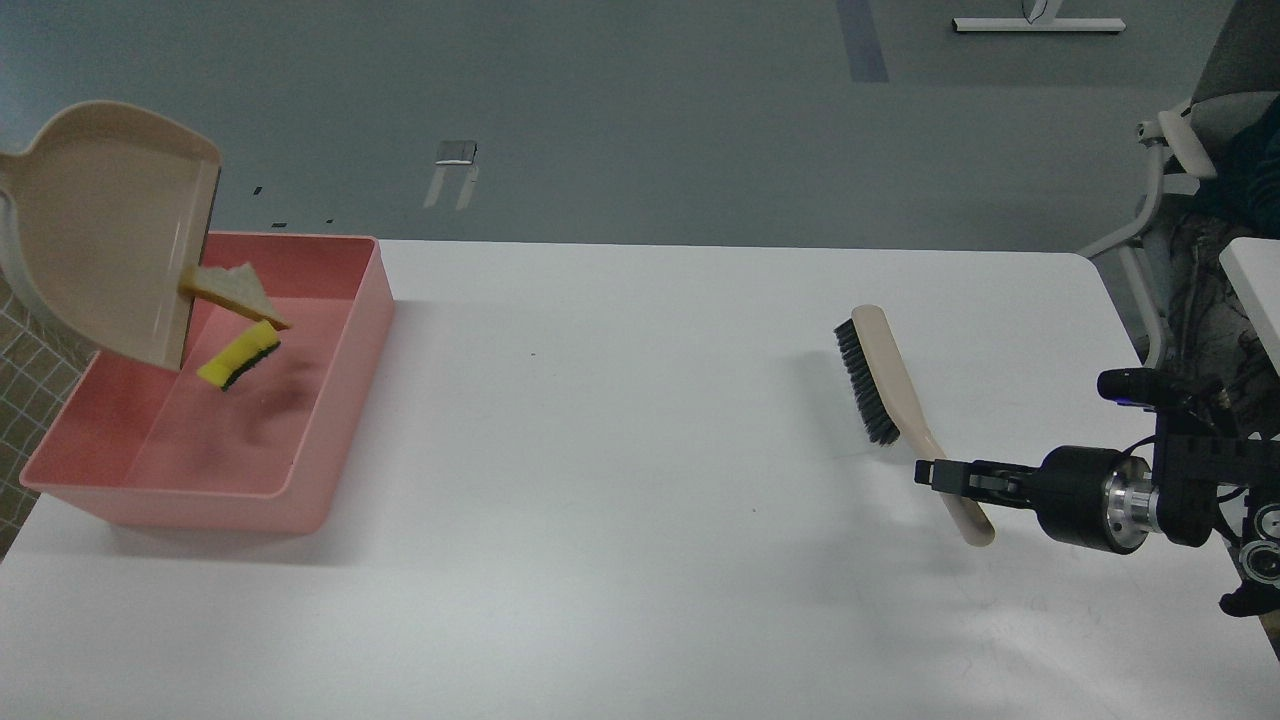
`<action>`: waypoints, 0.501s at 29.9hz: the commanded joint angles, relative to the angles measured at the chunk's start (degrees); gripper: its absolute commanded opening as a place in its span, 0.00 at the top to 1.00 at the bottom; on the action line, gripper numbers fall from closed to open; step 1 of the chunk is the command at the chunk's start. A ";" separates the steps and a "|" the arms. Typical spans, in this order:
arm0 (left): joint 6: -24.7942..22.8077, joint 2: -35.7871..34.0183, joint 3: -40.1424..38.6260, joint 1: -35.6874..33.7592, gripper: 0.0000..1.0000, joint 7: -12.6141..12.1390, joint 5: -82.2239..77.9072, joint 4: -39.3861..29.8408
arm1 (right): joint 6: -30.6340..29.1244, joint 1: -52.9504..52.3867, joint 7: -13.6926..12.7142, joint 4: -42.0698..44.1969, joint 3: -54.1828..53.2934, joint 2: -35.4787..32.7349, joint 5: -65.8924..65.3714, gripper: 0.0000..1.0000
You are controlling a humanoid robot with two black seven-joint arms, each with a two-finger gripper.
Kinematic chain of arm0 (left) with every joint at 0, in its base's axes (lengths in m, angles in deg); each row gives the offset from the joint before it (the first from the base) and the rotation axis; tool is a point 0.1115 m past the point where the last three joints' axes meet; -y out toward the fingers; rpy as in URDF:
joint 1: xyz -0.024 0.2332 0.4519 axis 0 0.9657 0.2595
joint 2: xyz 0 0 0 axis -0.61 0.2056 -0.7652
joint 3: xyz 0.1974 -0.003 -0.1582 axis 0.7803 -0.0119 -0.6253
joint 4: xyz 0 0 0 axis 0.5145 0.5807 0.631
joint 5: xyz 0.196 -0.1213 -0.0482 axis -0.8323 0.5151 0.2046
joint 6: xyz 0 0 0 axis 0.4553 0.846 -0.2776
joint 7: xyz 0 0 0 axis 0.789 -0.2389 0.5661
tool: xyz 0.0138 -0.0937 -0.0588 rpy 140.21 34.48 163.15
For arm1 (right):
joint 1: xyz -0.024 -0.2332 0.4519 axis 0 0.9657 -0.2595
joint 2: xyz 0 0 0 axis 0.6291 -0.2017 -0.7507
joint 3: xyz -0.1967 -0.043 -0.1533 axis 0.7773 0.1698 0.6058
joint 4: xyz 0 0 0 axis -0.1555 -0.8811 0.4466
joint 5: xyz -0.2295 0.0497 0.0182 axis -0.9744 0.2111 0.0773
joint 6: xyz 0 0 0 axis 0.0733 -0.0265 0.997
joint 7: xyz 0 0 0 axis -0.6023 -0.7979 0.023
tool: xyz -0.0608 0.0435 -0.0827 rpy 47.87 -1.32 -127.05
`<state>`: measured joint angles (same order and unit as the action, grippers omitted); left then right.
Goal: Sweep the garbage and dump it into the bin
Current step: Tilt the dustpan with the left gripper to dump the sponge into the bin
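The beige dustpan [110,235] hangs steeply tilted over the pink bin [340,400] at the far left, its lip down. The bread slice [235,292] is sliding off the lip. The yellow and green sponge [240,355] is in the air just below it, inside the bin's outline. My left gripper is out of view past the left edge. My right gripper [935,475] is shut on the handle of the beige brush [890,380], which has black bristles and is held just above the white table at the right.
The white table [640,480] spreads between bin and brush. A grey office chair [1190,150] and a second table's edge stand at the far right. Grey floor lies beyond the table's back edge.
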<state>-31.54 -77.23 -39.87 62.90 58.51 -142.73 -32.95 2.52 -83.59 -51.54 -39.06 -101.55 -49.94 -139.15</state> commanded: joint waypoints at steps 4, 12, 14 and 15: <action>6.36 -1.15 0.31 -0.12 1.00 0.03 -9.24 3.15 | -0.09 0.23 0.09 -0.13 -0.03 -0.20 -0.02 1.00; 6.55 -2.03 0.49 -8.99 1.00 0.03 -0.21 2.63 | -0.18 0.49 0.09 -0.13 -0.03 -0.03 -0.02 1.00; 3.05 -2.03 0.49 -11.72 1.00 -0.81 3.83 0.10 | -0.35 0.40 0.09 -0.13 -0.03 -0.03 -0.02 1.00; 1.55 -2.03 0.49 -12.16 1.00 -1.68 4.46 -0.96 | -0.44 0.49 0.09 -0.13 -0.03 -0.20 -0.02 1.00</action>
<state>-26.12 -79.27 -39.54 53.31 58.33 -141.92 -31.15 2.29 -83.14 -51.44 -39.20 -101.57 -50.02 -139.10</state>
